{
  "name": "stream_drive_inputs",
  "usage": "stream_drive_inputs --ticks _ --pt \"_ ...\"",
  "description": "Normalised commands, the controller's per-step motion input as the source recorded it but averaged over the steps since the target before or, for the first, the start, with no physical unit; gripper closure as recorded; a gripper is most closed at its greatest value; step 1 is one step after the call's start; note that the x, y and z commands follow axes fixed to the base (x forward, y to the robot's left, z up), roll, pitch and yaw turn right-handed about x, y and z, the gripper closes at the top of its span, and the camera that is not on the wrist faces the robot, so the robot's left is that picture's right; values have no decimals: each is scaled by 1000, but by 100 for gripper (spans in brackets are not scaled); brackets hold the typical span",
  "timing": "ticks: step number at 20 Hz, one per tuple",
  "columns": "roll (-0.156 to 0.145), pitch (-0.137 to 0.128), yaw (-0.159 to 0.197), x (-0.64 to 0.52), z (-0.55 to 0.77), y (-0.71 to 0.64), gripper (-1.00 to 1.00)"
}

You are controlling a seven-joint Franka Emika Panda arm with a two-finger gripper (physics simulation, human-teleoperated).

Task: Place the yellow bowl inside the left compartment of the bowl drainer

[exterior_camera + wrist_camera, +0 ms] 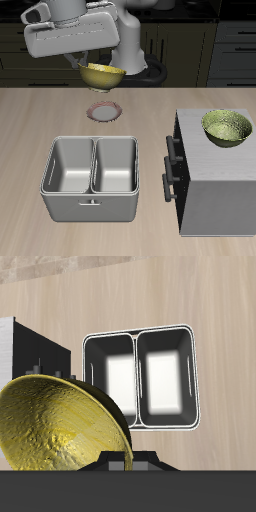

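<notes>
The small golden-yellow bowl (102, 74) hangs in the air toward the back of the table, tilted, with my gripper (97, 62) shut on its rim. In the wrist view the yellow bowl (58, 428) fills the near field, and a fingertip (116, 463) shows at its edge. The gray metal bowl drainer (90, 203) stands nearer the table's front edge, below and ahead of the bowl. Its left compartment (72, 165) is empty, as is the other well. The wrist view shows the drainer (139, 332) with the left compartment (166, 374) beyond the bowl.
A small round pinkish plate (103, 110) lies on the table right under the held bowl. A big gray box with dark handles (215, 185) stands beside the drainer, carrying a larger greener-yellow bowl (227, 127). The box's edge (25, 356) shows in the wrist view.
</notes>
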Motion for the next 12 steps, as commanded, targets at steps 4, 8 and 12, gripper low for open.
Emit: stream_drive_inputs --ticks 4,8,12 --pt "-9 25 -11 21 -293 -132 100" --pt "-31 14 3 8 -174 -179 100" --pt "-34 17 0 78 -218 -241 100"
